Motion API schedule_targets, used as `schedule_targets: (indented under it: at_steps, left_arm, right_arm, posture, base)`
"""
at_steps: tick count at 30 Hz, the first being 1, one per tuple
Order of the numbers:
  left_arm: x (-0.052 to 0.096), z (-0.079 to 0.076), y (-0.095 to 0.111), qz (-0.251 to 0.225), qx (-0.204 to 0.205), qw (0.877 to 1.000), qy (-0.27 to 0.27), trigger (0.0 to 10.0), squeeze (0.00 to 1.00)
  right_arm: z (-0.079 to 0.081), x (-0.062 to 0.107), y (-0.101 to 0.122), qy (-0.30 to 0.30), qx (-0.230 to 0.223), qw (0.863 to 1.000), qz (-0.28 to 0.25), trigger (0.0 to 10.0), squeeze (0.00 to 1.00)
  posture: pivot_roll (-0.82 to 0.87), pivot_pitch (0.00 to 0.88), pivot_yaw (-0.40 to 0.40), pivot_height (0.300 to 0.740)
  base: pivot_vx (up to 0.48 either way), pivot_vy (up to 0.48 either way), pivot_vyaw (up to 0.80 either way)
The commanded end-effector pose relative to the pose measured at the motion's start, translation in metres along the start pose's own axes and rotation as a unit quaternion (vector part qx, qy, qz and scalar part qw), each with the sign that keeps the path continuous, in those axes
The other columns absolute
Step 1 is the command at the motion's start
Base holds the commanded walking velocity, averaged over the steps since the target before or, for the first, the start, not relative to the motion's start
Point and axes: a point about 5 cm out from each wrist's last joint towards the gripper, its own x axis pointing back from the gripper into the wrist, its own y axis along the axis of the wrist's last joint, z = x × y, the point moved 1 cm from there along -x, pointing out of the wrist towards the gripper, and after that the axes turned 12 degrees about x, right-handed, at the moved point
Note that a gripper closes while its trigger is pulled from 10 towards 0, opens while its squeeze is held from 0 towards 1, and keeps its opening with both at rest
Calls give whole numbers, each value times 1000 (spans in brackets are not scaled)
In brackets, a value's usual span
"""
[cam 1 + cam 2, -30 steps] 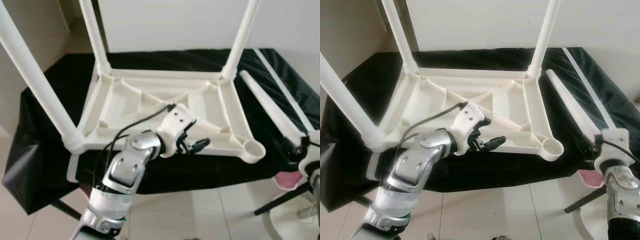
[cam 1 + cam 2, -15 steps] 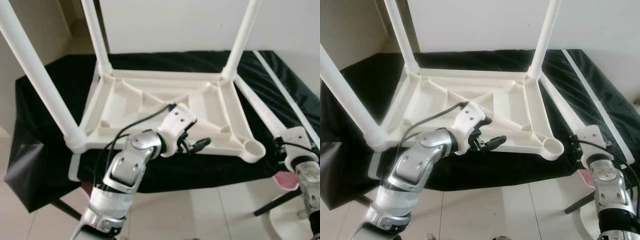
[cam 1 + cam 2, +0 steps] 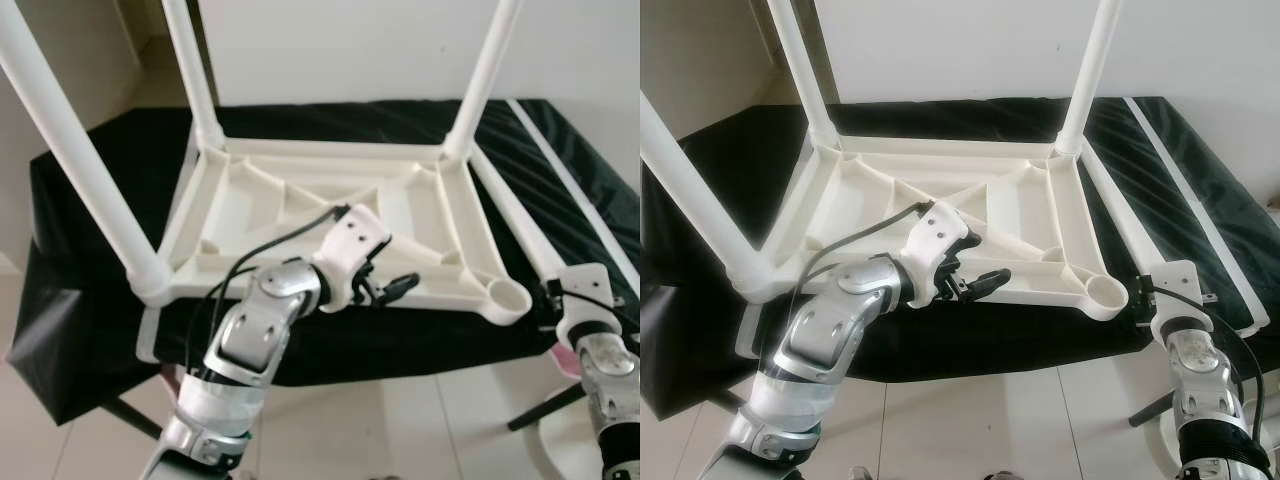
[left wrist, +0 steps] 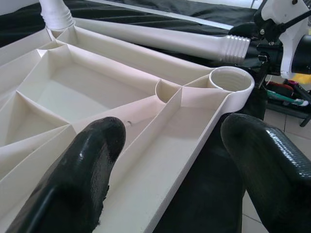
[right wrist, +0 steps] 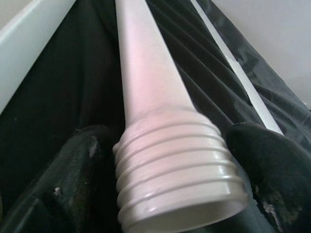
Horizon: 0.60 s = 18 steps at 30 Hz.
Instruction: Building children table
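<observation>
A white plastic children's table [image 3: 330, 150] lies upside down on a black cloth, with three legs standing up from it. Its near right socket [image 3: 510, 298] holds nothing. The fourth leg [image 3: 508, 215] lies on the cloth along the table's right side. My right gripper [image 3: 550, 297] is open around that leg's threaded end [image 5: 180, 184], just right of the socket. My left gripper [image 3: 388, 290] hangs open at the table's front rail [image 4: 160, 145], one finger on either side, gripping nothing.
A long thin white strip [image 3: 570, 185] lies on the cloth [image 3: 100, 190] right of the loose leg. Tiled floor [image 3: 400, 430] runs along the cloth's near edge, with a pink object [image 3: 572, 362] and a black stand leg [image 3: 545, 405] at the lower right. A white wall stands behind.
My right gripper has moved the loose leg down and toward the table. The leg went from tilted up to lying along the table's right rail. The left arm has stayed put.
</observation>
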Motion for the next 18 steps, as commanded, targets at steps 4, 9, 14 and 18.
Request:
schedule_targets:
  at_steps: [4,9,14,18]
  left_arm:
    - [1,6,1,-6,1,999,53,10000,0]
    - [1,5,1,-5,1,999,52,10000,0]
    - [1,5,1,-5,1,999,52,10000,0]
    - [1,5,2,-5,1,999,53,10000,0]
  right_arm:
    - [-4,1,-1,-13,-41,999,-10,10000,1000]
    - [-11,3,4,-29,-94,994,-39,10000,1000]
    - [-8,7,4,-19,-183,982,-51,10000,0]
    - [-4,11,-4,-4,-241,970,-37,10000,0]
  posture:
    - [-48,77,-11,740]
    - [-47,79,-11,740]
    - [-45,79,-12,740]
    - [-44,80,-11,740]
  base:
    - [0,0,0]
    - [0,0,0]
    - [0,0,0]
    - [0,0,0]
